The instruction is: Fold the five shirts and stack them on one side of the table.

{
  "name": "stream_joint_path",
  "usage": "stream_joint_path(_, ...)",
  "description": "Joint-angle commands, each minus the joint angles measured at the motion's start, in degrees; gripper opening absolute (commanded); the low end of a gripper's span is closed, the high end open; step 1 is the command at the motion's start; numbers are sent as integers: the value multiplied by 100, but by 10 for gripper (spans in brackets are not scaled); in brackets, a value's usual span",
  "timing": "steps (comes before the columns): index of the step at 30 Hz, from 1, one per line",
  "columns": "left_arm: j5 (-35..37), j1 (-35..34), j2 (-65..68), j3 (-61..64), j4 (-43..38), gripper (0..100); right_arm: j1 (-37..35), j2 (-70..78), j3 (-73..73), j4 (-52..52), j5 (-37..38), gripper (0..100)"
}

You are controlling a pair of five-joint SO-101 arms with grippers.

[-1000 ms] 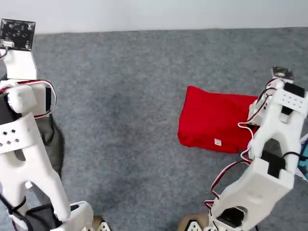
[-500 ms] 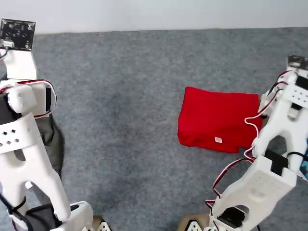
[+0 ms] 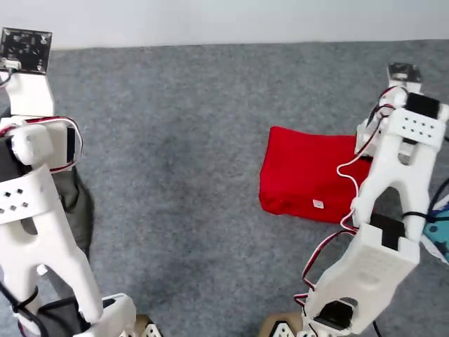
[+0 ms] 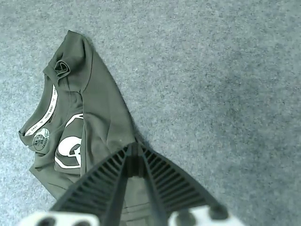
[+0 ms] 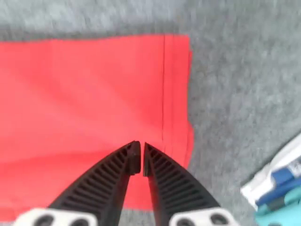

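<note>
Grey felt tabletop [image 3: 175, 140]. Folded red shirt [image 3: 309, 179], right side, long axis side to side; right gripper [image 5: 137, 157] directly over its hemmed end, jaws pressed together. Rumpled olive shirt [image 4: 75, 117] under left gripper [image 4: 136, 157], jaws likewise together.

Bright, even light with only faint shadows.

Grey table [image 3: 182, 140], blue-white packet [image 5: 277, 186]

Grey felt-like table [image 3: 182, 140] with folded red shirt [image 3: 309, 175], rumpled olive shirt [image 4: 80, 117], blue-and-teal object [image 5: 275, 186].
</note>
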Motion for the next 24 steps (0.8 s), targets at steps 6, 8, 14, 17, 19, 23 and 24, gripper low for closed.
stream_joint_path(6,-44,0,-193,-22,105,2,13,295,-308,-901,53,14)
stream_joint_path(8,-44,0,-193,-22,105,2,4,567,-308,-1068,53,14)
stream_joint_path(14,-44,0,-185,-22,105,2,4,1262,-308,-1947,53,14)
stream_joint_path(17,-44,0,-185,-22,105,2,4,1323,-308,-2255,53,14)
stream_joint_path(19,-44,0,-193,-22,105,2,13,1191,-387,-2193,53,14)
stream_joint_path(23,-44,0,-193,-22,105,2,-13,725,-703,-1490,53,14)
stream_joint_path(24,-44,0,-193,-22,105,2,-22,620,-747,-1297,44,14)
